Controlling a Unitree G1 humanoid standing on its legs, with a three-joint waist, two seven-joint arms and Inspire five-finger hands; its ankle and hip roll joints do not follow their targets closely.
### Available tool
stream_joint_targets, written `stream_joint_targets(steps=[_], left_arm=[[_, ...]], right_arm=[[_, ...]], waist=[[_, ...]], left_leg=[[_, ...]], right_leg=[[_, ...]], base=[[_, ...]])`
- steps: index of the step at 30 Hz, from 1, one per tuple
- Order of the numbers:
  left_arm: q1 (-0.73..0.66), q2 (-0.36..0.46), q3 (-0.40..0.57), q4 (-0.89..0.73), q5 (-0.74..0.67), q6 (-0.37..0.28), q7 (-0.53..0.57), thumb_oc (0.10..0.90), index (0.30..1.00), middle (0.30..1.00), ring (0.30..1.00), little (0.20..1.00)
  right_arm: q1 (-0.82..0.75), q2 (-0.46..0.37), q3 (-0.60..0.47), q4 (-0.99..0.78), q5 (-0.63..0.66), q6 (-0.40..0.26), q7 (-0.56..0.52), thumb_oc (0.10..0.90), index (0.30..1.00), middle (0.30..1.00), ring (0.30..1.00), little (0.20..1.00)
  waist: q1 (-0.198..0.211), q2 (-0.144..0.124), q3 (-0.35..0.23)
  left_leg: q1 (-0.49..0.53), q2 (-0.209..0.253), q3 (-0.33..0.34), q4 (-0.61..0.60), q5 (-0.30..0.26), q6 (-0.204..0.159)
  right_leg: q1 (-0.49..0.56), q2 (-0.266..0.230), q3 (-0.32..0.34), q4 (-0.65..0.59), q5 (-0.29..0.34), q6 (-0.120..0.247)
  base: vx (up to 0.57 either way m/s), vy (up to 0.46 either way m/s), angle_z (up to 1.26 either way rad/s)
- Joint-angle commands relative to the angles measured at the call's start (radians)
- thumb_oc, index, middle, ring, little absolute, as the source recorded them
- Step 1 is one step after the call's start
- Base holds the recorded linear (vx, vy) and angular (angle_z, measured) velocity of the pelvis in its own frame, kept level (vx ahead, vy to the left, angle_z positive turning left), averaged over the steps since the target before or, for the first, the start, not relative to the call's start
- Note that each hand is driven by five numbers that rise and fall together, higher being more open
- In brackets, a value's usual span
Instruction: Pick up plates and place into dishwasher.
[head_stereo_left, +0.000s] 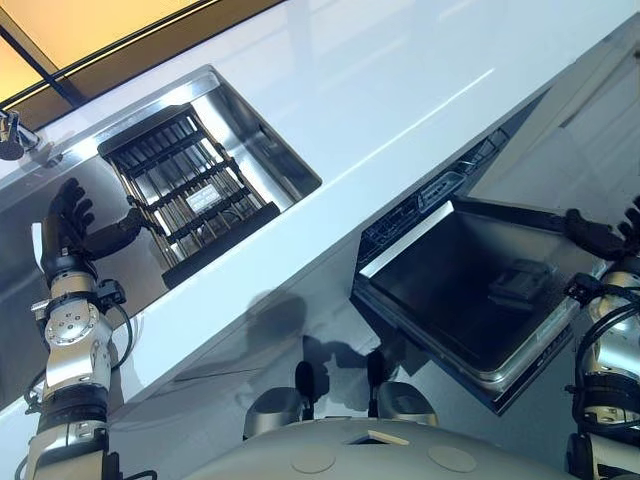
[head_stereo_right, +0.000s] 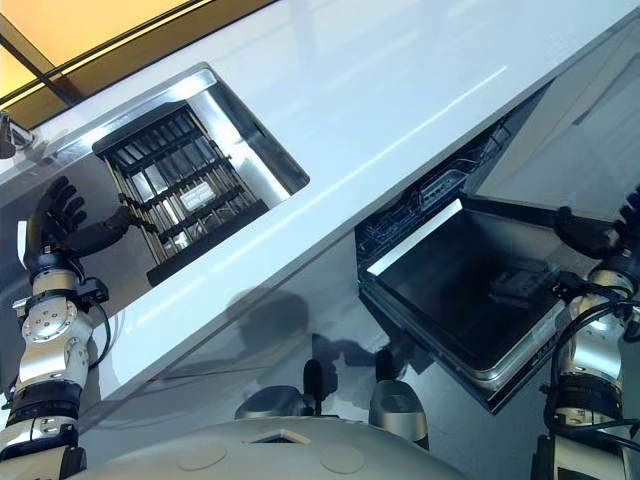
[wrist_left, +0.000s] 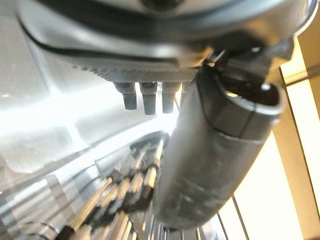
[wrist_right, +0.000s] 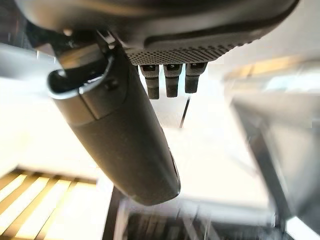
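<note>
Left robot hand (head_stereo_left: 75, 232): we see it open, empty, thumb beside the rack (head_stereo_left: 190, 190) in the sink (head_stereo_left: 245, 125). Right robot hand (head_stereo_left: 605, 238): open, empty, over the dishwasher door (head_stereo_left: 460, 285) below the worktop (head_stereo_left: 400, 100). We cannot spot plates

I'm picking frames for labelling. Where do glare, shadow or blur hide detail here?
Left eye view: a bright streak of glare runs along the counter, and a dark shadow lies on its front below the sink. Left wrist view: the rack is blurred, with washed-out glare beside it. Right wrist view: everything beyond the right hand is blurred and overexposed.
</note>
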Motion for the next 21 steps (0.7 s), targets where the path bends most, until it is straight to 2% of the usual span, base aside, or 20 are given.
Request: stream_joint_targets(steps=[1,4,12,17,19,21], left_arm=[[-0.065,0.072,-0.046,0.013,-0.01,-0.123,-0.005,0.8,0.9,0.9,0.9,0.9],[-0.079,0.079,-0.056,0.018,-0.011,-0.12,-0.011,0.8,0.9,0.9,0.9,0.9],[-0.074,0.082,-0.049,0.0,-0.075,-0.119,-0.121,0.8,0.9,0.9,0.9,0.9],[-0.082,0.064,-0.042,0.001,-0.164,-0.129,-0.155,0.8,0.9,0.9,0.9,0.9],[-0.107,0.053,-0.049,0.008,-0.228,-0.18,-0.149,0.8,0.9,0.9,0.9,0.9],[-0.136,0.051,-0.056,0.0,-0.27,-0.216,-0.138,0.8,0.9,0.9,0.9,0.9]], right_arm=[[-0.034,-0.108,-0.073,0.006,-0.031,-0.079,-0.137,0.8,0.9,0.9,0.9,0.9],[-0.03,-0.1,-0.092,0.047,0.009,-0.06,-0.173,0.8,0.9,0.9,0.9,0.9],[-0.002,-0.029,-0.102,0.115,0.206,-0.033,-0.062,0.8,0.9,0.9,0.9,0.9],[-0.019,-0.005,-0.067,0.15,0.486,0.015,0.213,0.8,0.9,0.9,0.9,0.9],[-0.053,-0.008,-0.042,0.181,0.605,0.007,0.344,0.8,0.9,0.9,0.9,0.9],[-0.092,-0.023,-0.033,0.216,0.708,-0.002,0.429,0.8,0.9,0.9,0.9,0.9]], waist=[[-0.018,-0.002,-0.105],[-0.028,-0.002,-0.113],[-0.036,0.008,-0.103],[-0.039,0.025,-0.066],[-0.043,0.04,-0.013],[-0.046,0.051,0.035]], left_leg=[[-0.014,-0.065,0.006,0.032,-0.124,0.048],[-0.009,-0.068,0.02,0.028,-0.127,0.051],[0.004,-0.073,0.037,0.024,-0.143,0.061],[-0.022,-0.078,0.039,0.052,-0.147,0.068],[-0.081,-0.084,0.042,0.091,-0.146,0.068],[-0.155,-0.085,0.053,0.152,-0.149,0.069]], right_leg=[[-0.036,0.02,-0.03,0.158,-0.188,0.066],[-0.039,0.019,-0.015,0.153,-0.179,0.074],[-0.051,0.006,-0.006,0.152,-0.167,0.086],[-0.108,-0.012,-0.012,0.216,-0.176,0.092],[-0.169,-0.022,-0.007,0.263,-0.187,0.088],[-0.232,-0.025,0.005,0.301,-0.19,0.079]], base=[[-0.03,0.025,-0.12],[-0.02,0.027,-0.16],[0.01,0.007,-0.15],[0.0,0.007,-0.07],[-0.22,0.061,-0.11],[-0.3,0.02,-0.09]])
